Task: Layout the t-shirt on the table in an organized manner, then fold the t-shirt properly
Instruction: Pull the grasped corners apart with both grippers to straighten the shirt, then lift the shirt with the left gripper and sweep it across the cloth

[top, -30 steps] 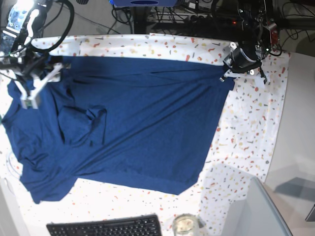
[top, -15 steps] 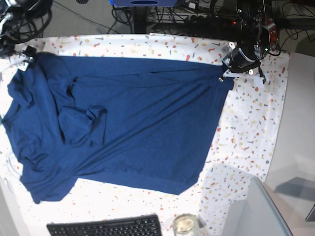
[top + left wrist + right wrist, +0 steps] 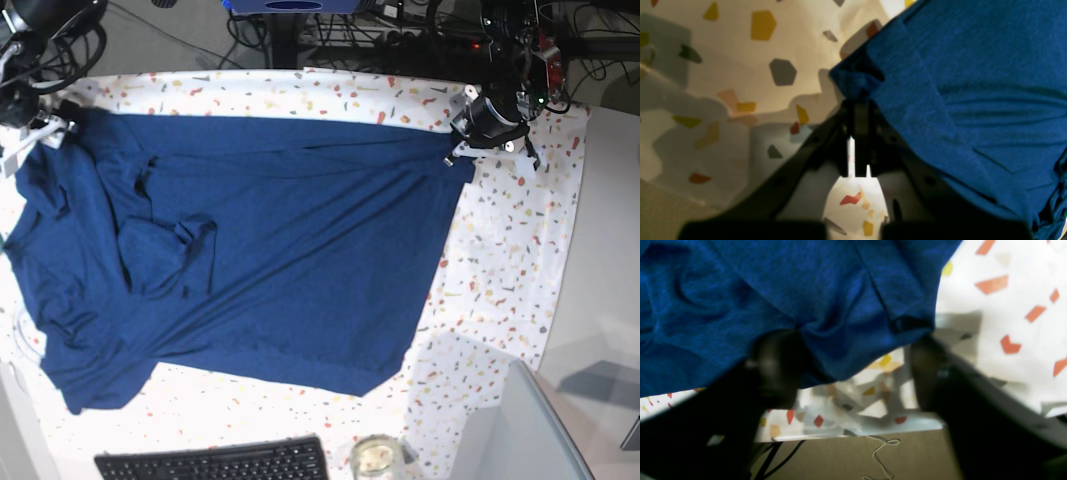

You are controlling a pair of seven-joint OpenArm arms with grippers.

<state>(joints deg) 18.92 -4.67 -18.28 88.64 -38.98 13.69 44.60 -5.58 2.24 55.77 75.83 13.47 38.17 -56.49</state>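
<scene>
The dark navy t-shirt [image 3: 300,250] lies spread over most of the speckled table [image 3: 500,260], with a bunched fold in its left half. My left gripper [image 3: 462,150] is at the shirt's far right corner. The left wrist view shows that gripper [image 3: 858,103] shut on the t-shirt [image 3: 973,83] at its hem corner, above the table [image 3: 740,66]. My right gripper [image 3: 40,135] is at the shirt's far left corner. In the right wrist view its jaws stand apart [image 3: 853,366], and the t-shirt [image 3: 773,290] edge sags between them over the table [image 3: 1007,306].
A black keyboard [image 3: 215,462] and a glass jar [image 3: 377,457] sit at the near edge. A plain grey surface [image 3: 610,280] borders the table on the right. Cables [image 3: 400,30] crowd the back. The table edge and floor show below the right gripper.
My right gripper has moved from on top of the shirt to the far left corner. The shirt's upper-left corner still lies rumpled there. The left arm has not moved.
</scene>
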